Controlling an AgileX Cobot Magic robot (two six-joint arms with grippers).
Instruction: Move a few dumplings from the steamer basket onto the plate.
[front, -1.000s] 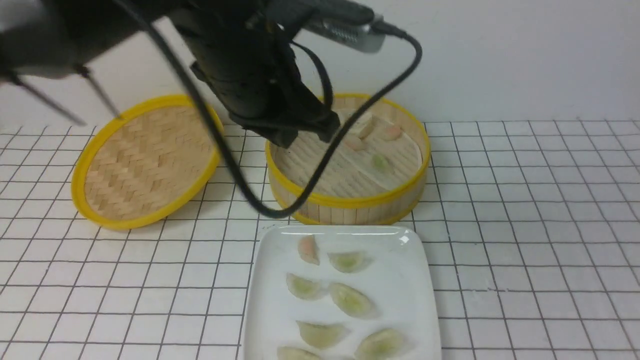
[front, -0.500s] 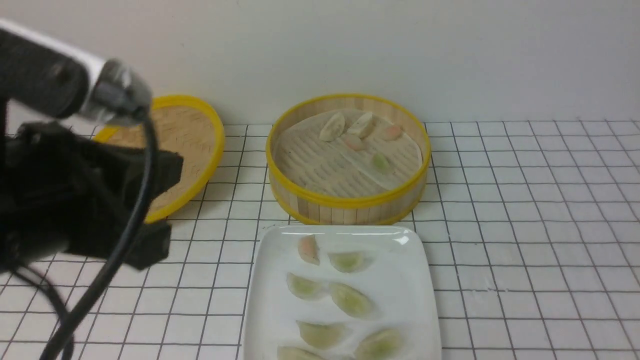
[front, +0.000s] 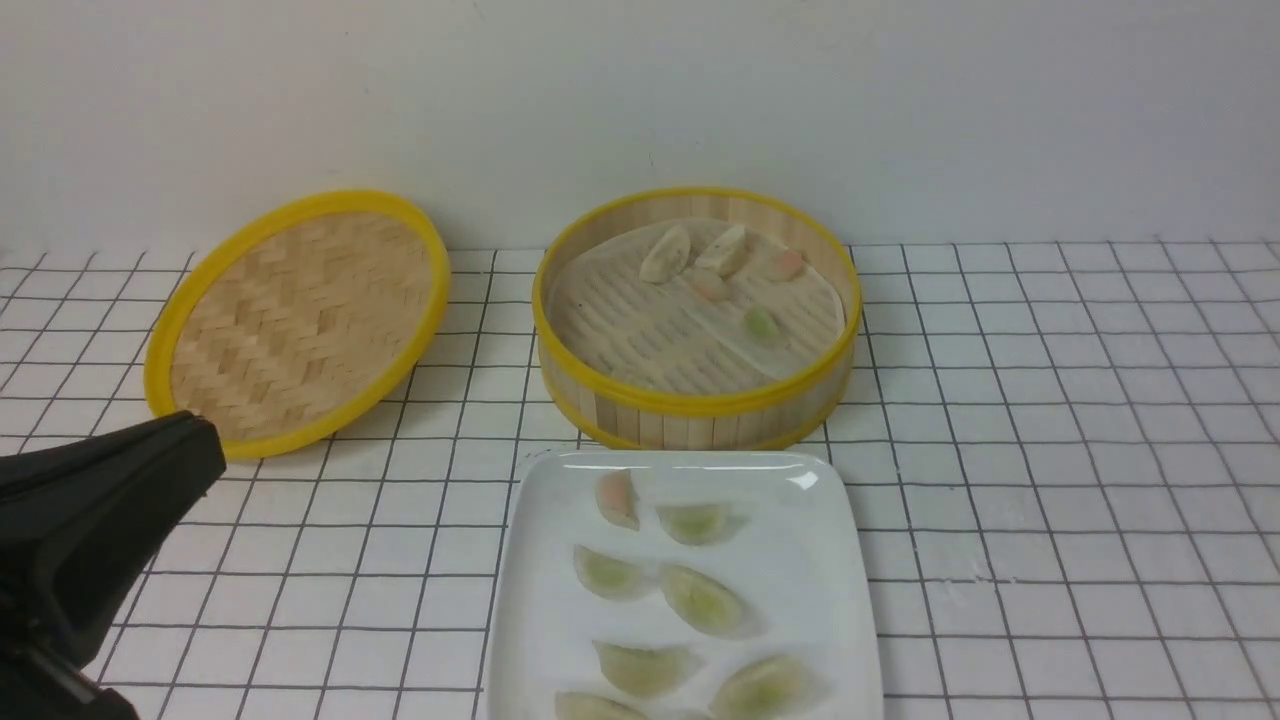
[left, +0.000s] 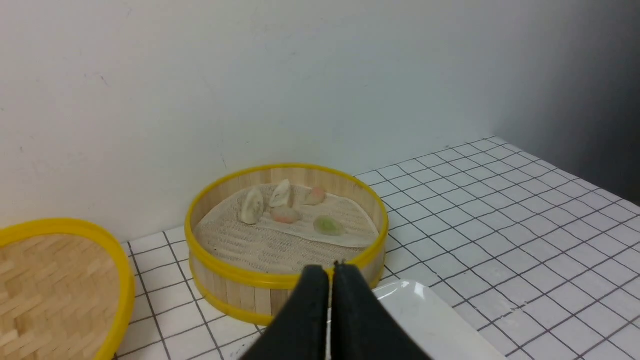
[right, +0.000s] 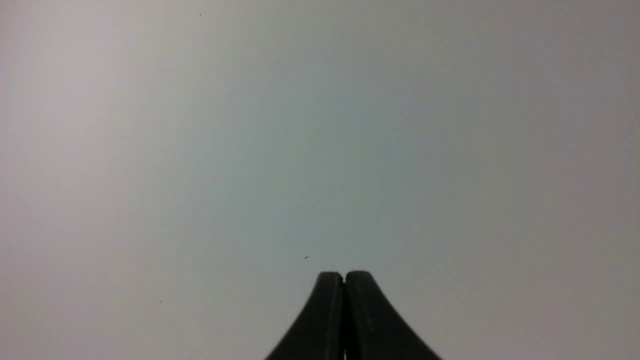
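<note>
Dumplings (front: 703, 598): several laid on plate (front: 850, 600); five lying in steamer basket (front: 700, 405). Left gripper (left: 330, 270), right gripper (right: 344, 275): both pressed together, nothing held. Further picks judged optional; jaws to be spread before descent.

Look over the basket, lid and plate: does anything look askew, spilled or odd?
The liner in the steamer basket seems folded back, its straight edge cutting diagonally across the floor. Nothing looks spilled or broken.

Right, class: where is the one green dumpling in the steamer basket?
In the front view, the green dumpling lies right of centre on the steamer basket floor, nearer the plate than the four other dumplings behind it.
</note>
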